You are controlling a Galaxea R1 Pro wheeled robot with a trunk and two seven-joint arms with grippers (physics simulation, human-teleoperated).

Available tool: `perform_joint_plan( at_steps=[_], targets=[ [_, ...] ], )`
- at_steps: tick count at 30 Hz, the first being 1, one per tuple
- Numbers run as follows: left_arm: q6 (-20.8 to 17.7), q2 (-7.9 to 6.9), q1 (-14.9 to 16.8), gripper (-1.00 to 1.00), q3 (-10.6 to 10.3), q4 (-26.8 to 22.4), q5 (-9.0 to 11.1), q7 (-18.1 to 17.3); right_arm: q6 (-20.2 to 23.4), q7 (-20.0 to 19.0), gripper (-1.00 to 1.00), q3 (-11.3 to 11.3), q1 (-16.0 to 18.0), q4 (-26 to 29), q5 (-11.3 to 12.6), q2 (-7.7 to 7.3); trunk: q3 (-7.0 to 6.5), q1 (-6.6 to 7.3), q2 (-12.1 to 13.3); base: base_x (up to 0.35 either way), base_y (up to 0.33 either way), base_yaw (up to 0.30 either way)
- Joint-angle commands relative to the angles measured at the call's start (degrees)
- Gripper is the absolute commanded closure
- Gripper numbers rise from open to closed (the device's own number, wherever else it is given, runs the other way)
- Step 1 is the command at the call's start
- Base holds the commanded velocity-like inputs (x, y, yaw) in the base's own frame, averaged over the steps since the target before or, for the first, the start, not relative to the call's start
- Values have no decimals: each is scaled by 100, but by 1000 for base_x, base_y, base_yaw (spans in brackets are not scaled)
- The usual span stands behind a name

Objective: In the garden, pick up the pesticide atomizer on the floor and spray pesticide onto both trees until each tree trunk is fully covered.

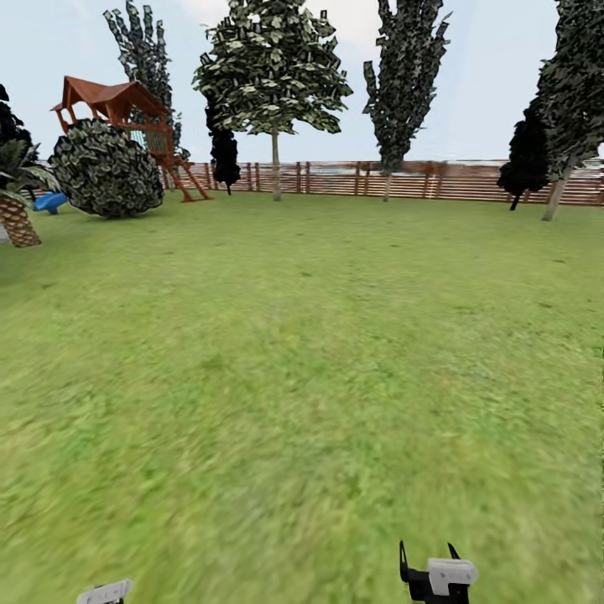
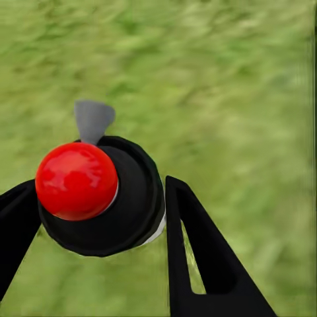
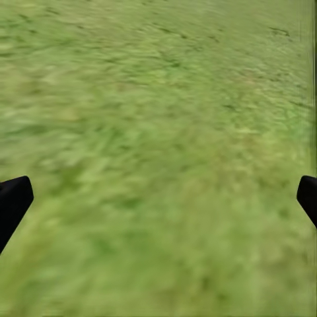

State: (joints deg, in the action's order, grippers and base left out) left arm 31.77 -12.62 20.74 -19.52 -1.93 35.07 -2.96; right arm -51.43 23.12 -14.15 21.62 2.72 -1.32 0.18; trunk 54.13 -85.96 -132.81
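A: Counting first: how many trees stand along the fence (image 1: 419,179)?

B: 2 with pale trunks at the far middle, a broad tree (image 1: 274,75) and a narrow tree (image 1: 401,75); a 3rd leaning tree (image 1: 570,92) at the far right. Also 1 round bush (image 1: 106,169), 1 palm (image 1: 15,197) at the far left, 1 red-roofed play tower (image 1: 126,109), all on 1 lawn (image 1: 302,352).

A: And the atomizer?

B: 1 atomizer (image 2: 99,198), seen in the left wrist view from its top: a red ball cap on a black round body, 1 grey nozzle tip sticking out toward the grass. Its long axis runs along the view line, so I see it end-on.

A: Where is it against the pincers?

B: Between the 2 black fingers of the left gripper (image 2: 99,218), which is closed around the black body. The right gripper (image 3: 158,198) is spread wide over bare grass, its 2 tips at opposite edges; in the head view it sits at the near right (image 1: 428,558)
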Motion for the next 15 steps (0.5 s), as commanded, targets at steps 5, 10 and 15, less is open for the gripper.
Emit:
perform_joint_plan(
  at_steps=[5,10,15],
  targets=[
    [4,-2,0,100,1,0,0,0,15,-12,-100,0,0,-3,4,5,-3,0,0,339,106,-41],
    [4,-3,0,100,1,0,0,-2,19,-16,-100,0,0,-9,-6,-8,-3,0,0,339,104,-2],
    [4,-9,0,100,1,0,5,2,20,-18,-100,-3,0,-11,-11,-9,-3,0,0,339,104,0]
  ],
)
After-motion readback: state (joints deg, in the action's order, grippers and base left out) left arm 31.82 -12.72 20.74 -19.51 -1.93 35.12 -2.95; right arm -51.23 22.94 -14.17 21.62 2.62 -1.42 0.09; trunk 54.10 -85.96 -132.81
